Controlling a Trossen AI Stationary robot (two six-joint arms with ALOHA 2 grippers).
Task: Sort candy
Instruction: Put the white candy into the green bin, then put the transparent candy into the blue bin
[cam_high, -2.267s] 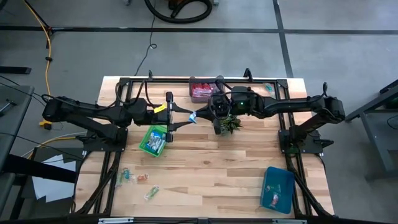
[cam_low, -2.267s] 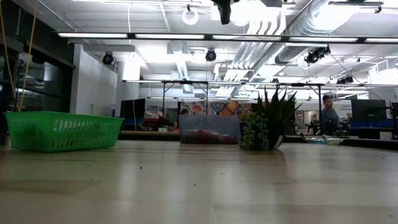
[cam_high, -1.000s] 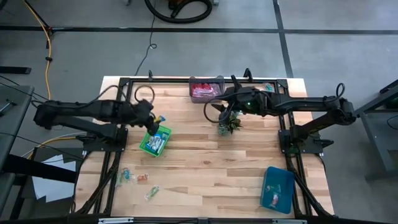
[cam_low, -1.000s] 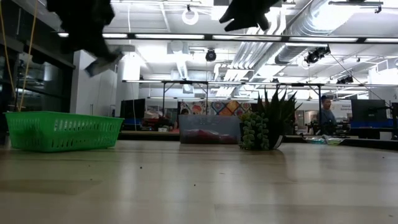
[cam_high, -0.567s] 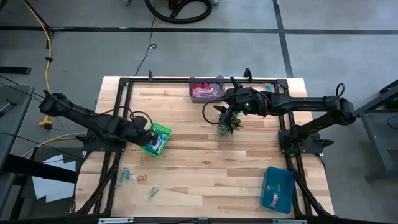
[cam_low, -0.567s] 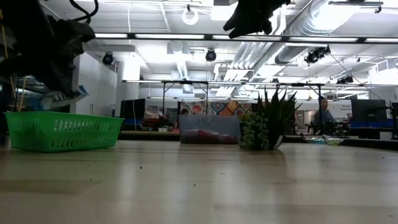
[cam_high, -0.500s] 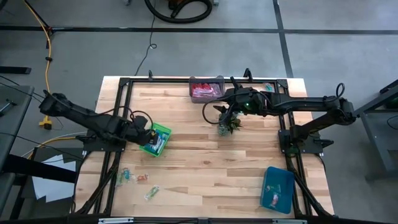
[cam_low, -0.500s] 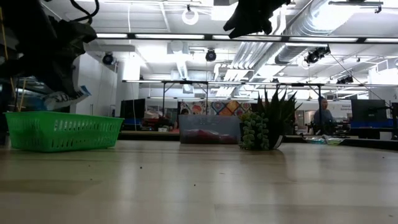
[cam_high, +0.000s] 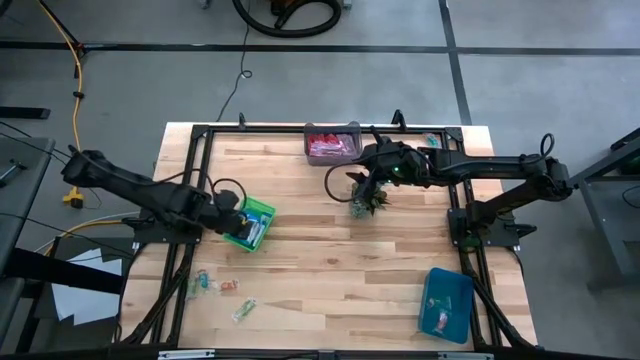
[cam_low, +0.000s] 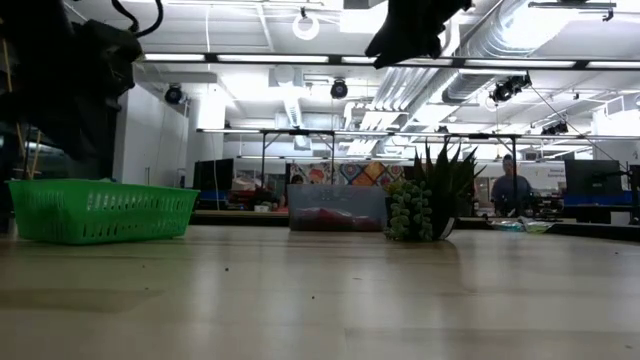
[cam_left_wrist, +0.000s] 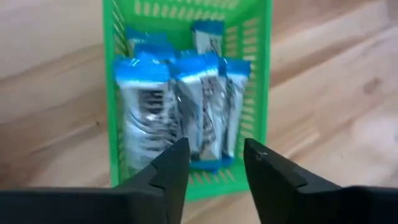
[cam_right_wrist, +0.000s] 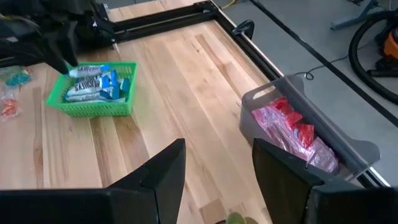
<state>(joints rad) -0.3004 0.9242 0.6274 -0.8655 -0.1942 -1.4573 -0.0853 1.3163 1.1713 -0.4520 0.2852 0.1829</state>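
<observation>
While left hand hovers open over green basket, blue-and-white candy inside

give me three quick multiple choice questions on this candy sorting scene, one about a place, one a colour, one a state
1. Where is the left gripper?
A. over the green basket
B. over the blue bin
C. by the plant

2. What colour are the candies in the green basket?
A. red
B. blue and white
C. yellow

3. How do the left gripper's fingers stand?
A. shut on a candy
B. open, empty
C. shut on the basket's rim

Answers:
1 A: the high view shows the left arm ending at the green basket.
2 B: the left wrist view shows blue-and-white candies packed inside.
3 B: the fingers stand apart with nothing between them.
</observation>
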